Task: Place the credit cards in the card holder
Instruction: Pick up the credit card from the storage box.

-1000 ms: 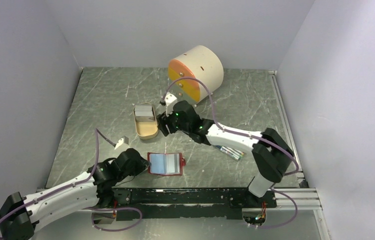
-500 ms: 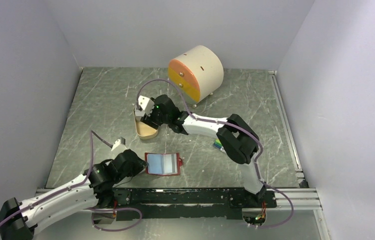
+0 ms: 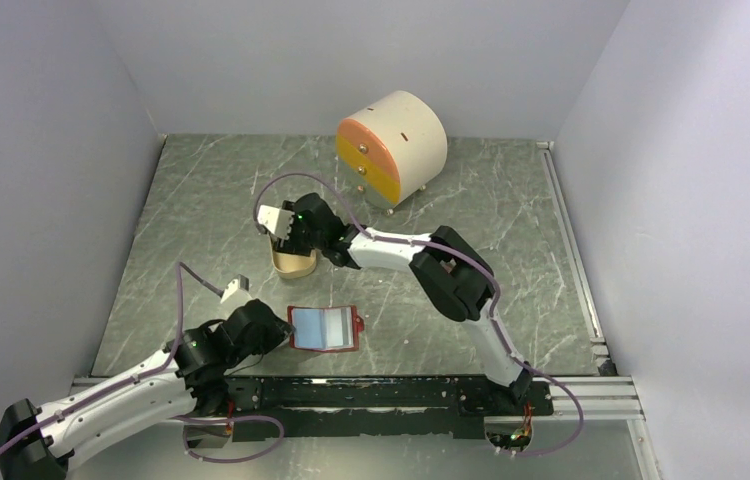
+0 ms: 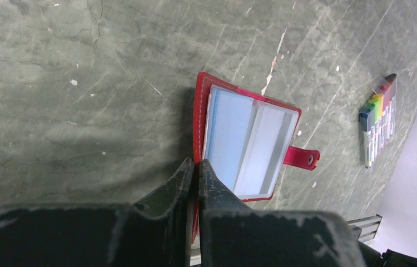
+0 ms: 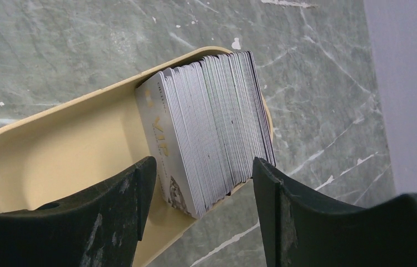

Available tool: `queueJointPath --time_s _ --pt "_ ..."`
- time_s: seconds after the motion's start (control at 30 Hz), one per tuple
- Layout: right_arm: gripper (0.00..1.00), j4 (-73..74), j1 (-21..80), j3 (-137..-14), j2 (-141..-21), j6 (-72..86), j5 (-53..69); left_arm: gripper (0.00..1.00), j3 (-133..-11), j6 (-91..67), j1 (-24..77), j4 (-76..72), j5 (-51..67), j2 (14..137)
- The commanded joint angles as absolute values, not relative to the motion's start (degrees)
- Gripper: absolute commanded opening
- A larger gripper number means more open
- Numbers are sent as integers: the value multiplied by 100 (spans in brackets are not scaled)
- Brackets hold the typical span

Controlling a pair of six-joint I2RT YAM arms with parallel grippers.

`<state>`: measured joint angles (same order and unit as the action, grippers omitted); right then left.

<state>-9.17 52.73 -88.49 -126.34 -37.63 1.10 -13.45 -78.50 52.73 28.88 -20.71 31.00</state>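
The holder (image 4: 248, 147) lies open on the bench (image 4: 84, 83), its pale blue pockets showing no card, and the left gripper (image 4: 195, 166) is closed on its red edge, pinning it. The cards (image 5: 212, 128) stand as a full stack on edge at one end of the tray (image 5: 56, 156), well apart from the holder, and the right gripper (image 5: 202, 167) hangs open over them with a jaw on either side, touching nothing. The task has barely begun, I judge: no card is lifted yet, so the picking, carrying and sliding in are all left.
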Motion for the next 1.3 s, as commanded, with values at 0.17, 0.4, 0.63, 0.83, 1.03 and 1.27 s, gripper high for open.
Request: queueJointPath --time_s 0.17,0.4,0.63,0.83,1.03,1.27 --pt "68 -989 5405 -9175 -12959 -4445 -114 9 -1594 -7840 5300 2979 -2188 3110" --pt "68 -1104 5424 -9188 -13011 -4543 -225 9 -1584 -7849 5300 3008 -2174 3083" --pt "61 -1149 5423 -9219 -12972 -4562 -293 9 -1608 -7831 5300 3041 -2197 3054" --pt "55 -1151 5414 -9219 -12889 -4565 -281 9 -1565 -7855 5300 3015 -2162 3074" --pt "51 -1133 5406 -9227 -12804 -4529 -274 9 -1561 -7849 5300 3046 -2162 3012" --pt "43 -1074 5405 -9228 -12703 -4474 -185 9 -1545 -7842 5300 2951 -2144 3044"
